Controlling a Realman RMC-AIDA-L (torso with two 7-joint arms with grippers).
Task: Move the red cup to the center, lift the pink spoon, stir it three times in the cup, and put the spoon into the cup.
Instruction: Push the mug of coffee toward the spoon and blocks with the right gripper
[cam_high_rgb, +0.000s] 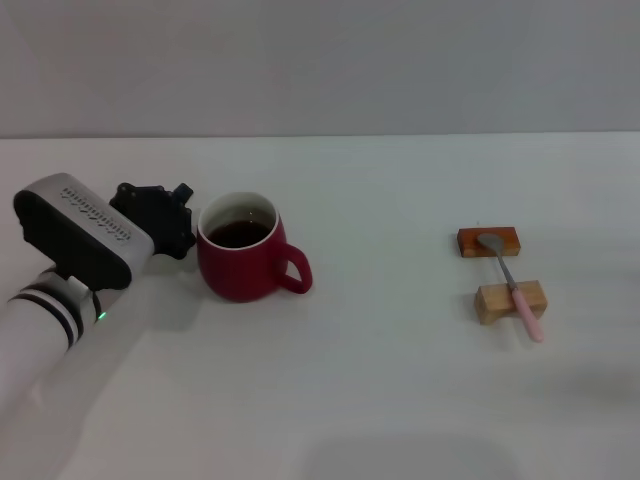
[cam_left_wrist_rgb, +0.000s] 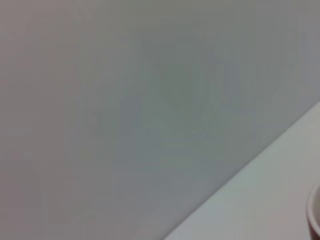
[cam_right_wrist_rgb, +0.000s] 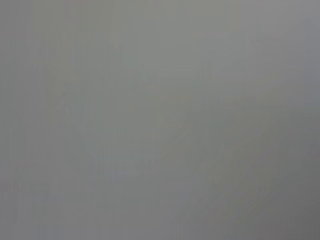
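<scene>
pink spoon (cam_high_rgb: 511, 283) lies across two wooden blocks (cam_high_rgb: 489, 241) (cam_high_rgb: 510, 301) on the right of the white bench (cam_high_rgb: 400, 380), well apart from red cup (cam_high_rgb: 243, 261). Cup stands upright left of centre, dark liquid inside, handle pointing right. left claw (cam_high_rgb: 172, 226) sits right against the cup's left side, can't tell how far open; right arm out of view

Blank grey field — possibly wall — nothing distinguishable.

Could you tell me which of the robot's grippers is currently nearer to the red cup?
The left. The left gripper sits right beside the red cup, on the side opposite its handle. The right gripper shows in no view, so it is farther off.
</scene>
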